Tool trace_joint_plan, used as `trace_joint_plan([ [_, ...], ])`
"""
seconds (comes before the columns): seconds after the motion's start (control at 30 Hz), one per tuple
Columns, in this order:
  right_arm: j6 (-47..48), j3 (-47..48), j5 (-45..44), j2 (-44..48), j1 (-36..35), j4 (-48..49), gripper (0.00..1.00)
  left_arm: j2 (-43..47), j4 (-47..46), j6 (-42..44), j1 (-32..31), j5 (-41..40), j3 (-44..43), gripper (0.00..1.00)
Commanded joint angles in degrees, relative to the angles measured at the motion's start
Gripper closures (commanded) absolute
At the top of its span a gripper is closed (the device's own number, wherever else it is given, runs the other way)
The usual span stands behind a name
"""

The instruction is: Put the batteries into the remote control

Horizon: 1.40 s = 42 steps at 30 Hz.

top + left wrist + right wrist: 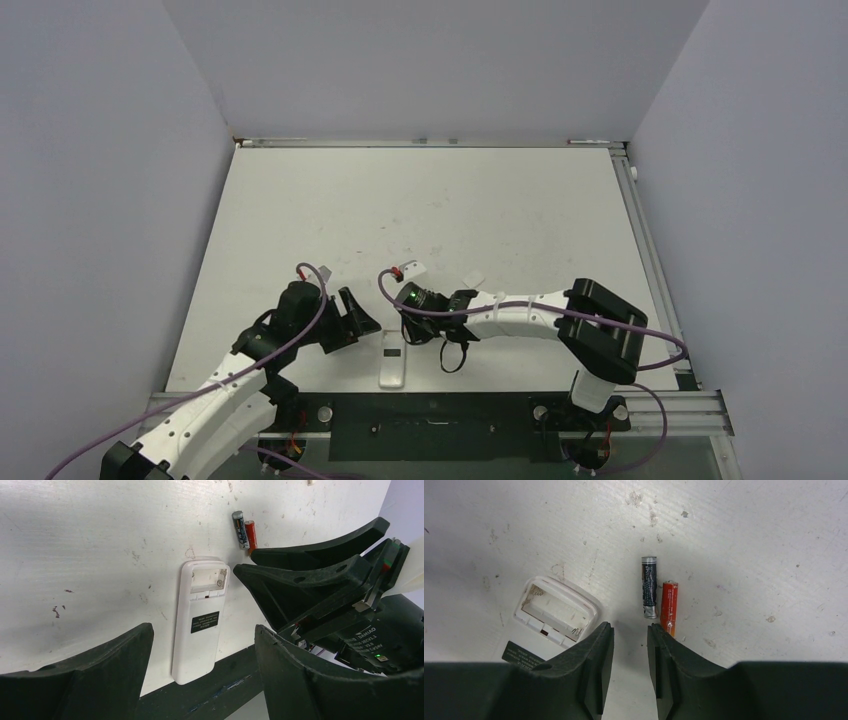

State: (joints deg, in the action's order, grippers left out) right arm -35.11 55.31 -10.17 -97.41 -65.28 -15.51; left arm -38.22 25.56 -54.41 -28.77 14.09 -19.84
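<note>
The remote control (199, 620) lies back-up near the table's front edge, with its battery compartment (210, 577) uncovered and empty. Two batteries, one black (649, 586) and one red (669, 606), lie side by side on the table just past that end. My left gripper (204, 629) hovers open, its fingers wide on either side of the remote's lower half and not touching it. My right gripper (630, 628) is open by a narrow gap with nothing in it, tips just short of the batteries. From above, the remote (393, 360) shows between both grippers and the batteries are hidden.
One small white chip lies beyond the right gripper. The black rail (430, 410) at the table's front edge runs right below the remote. The two grippers stand close together.
</note>
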Motion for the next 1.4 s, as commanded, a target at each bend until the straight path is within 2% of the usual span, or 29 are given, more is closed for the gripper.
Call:
trace_joint_plan([
  [0.0, 0.22, 0.33, 0.35, -0.21, 0.88, 3.00, 0.68, 0.93, 0.31, 0.44, 0.39, -0.02, -2.14, 0.29],
  [0.87, 0.93, -0.73, -1.09, -2.04, 2.13, 2.58, 0.69, -0.25, -0.99, 0.62, 0.87, 0.79, -1.17, 0.28],
  [1.37, 0.44, 2.76, -2.79, -5.87, 2.18, 1.44, 0.70, -0.75, -1.46, 1.06, 1.09, 1.12, -0.99, 0.28],
])
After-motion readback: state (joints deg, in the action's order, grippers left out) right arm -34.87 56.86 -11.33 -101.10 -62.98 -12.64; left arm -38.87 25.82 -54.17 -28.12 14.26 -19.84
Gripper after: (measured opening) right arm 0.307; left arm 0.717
